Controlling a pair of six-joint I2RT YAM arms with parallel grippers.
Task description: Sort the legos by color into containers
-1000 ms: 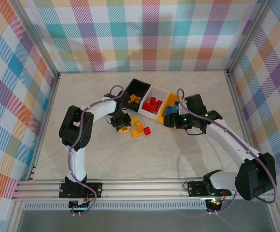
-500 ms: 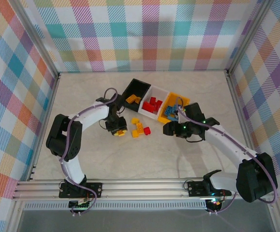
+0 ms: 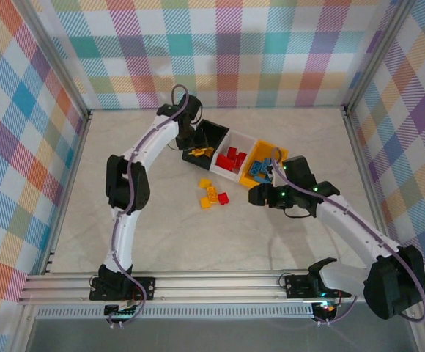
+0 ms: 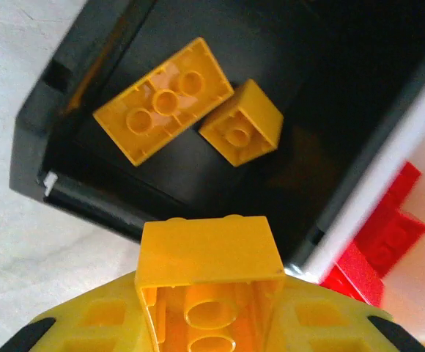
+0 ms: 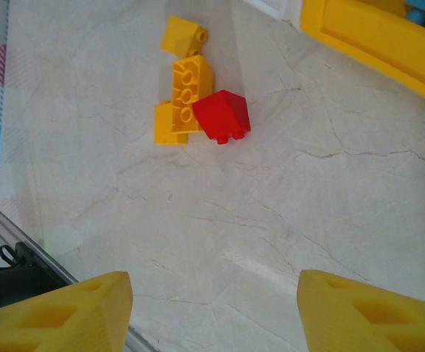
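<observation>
Left end effector (image 4: 211,323) now above black bin (image 4: 308,59), tight around yellow brick (image 4: 209,253).

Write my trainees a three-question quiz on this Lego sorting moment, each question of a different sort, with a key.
1. True or false: the left gripper grips a blue brick.
2. Which bin holds the sorted red bricks? A black, B white, C yellow-orange.
3. How many red ones lie loose on the table?
Key: 1 false, it grips a yellow brick. 2 B, the white bin. 3 one, the loose red brick.
</observation>
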